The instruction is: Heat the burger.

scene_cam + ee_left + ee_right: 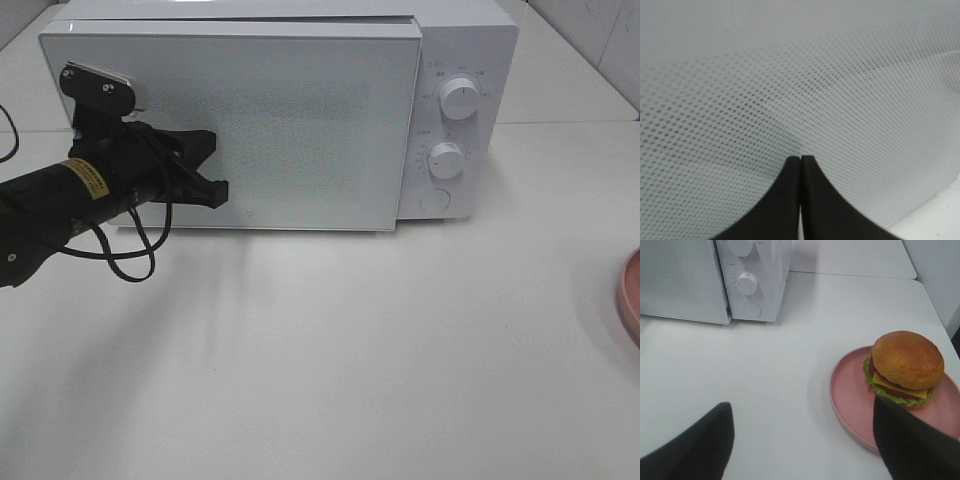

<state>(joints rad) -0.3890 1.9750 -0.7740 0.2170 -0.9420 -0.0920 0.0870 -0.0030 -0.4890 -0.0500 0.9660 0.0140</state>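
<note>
Toward the back, the left gripper's black fingers [801, 200] press together, empty, at the white microwave's speckled glass door [790, 85]. We see only a sliver of the salmon-pink round plate [631, 300] from above. Near the right gripper [802, 442], whose fingers stand wide apart, the tan-bunned burger [906, 367] sits on that plate, on the plain white surface [380, 350].
</note>
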